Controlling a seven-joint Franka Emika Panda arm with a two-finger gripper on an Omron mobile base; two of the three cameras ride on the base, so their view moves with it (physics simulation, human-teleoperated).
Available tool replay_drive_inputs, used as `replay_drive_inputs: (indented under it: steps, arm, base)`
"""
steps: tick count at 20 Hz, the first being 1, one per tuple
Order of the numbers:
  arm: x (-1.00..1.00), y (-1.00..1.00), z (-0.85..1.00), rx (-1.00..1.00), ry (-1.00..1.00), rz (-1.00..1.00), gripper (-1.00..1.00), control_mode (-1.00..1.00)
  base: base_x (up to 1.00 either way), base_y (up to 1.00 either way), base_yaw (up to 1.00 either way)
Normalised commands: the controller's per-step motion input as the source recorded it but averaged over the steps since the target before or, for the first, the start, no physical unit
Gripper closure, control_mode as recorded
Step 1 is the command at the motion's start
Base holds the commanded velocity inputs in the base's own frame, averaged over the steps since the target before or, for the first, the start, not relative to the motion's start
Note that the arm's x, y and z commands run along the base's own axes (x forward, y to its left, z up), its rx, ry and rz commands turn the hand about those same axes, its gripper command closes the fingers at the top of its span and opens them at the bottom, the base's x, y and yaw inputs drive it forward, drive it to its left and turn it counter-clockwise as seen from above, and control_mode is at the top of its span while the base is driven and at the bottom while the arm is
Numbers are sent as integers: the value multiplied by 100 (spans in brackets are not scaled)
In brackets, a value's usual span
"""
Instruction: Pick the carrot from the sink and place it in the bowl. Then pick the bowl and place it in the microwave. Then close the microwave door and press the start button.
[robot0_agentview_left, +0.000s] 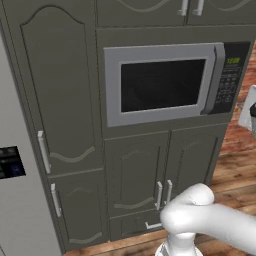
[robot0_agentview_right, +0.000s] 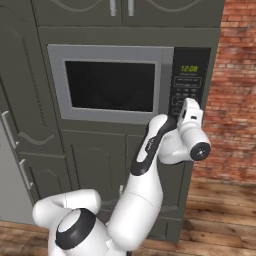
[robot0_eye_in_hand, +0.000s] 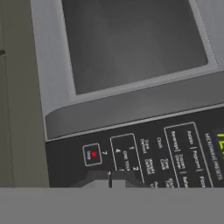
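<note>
Inspecting from the left: the microwave door (robot0_agentview_left: 162, 85) lies flush in its silver frame, its black window dark, so the bowl and carrot, if inside, cannot be made out. The upright grey handle (robot0_agentview_left: 214, 77) runs along the door's right edge. Right of the handle sits the black keypad (robot0_agentview_right: 188, 82) with its green display at the top.

The gripper (robot0_eye_in_hand: 110, 177) is pressed up close to that keypad. In the hand view its two dark fingertips (robot0_eye_in_hand: 97, 176) stand side by side with hardly any gap, so the jaws read as drawn together and holding nothing. In the right base view the wrist is raised against the lower half of the keypad, at its right side.

The relation that matters: in the hand view a small boxed key with a red dot (robot0_eye_in_hand: 92, 154) lies just beyond the fingertips and slightly to their left, above them in the picture. That view is rolled, with the keypad labels running sideways, so room directions cannot be read from it. Whether the tips already touch the panel cannot be told.

Judgement: door closed, and only the start press remains. It calls for a short forward push on the start key, not on the red-dotted key, whose label reads Stop.
</note>
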Motion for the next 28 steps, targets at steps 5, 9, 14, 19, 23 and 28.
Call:
replay_drive_inputs:
  steps: [5,9,14,19,23,28]
  arm:
    - [39,-2,-20,-2,-3,-1,100,-100]
    - [33,-24,-10,0,-3,0,100,-100]
    - [24,-30,-2,0,-4,0,100,-100]
    - [34,-14,-4,0,-2,0,100,-100]
    - [44,0,-13,-4,-1,0,100,-100]
    - [46,0,-22,-6,-1,0,100,-100]
  base:
    - [0,0,0]
    - [0,0,0]
    - [0,0,0]
    - [0,0,0]
    - [0,0,0]
    - [0,0,0]
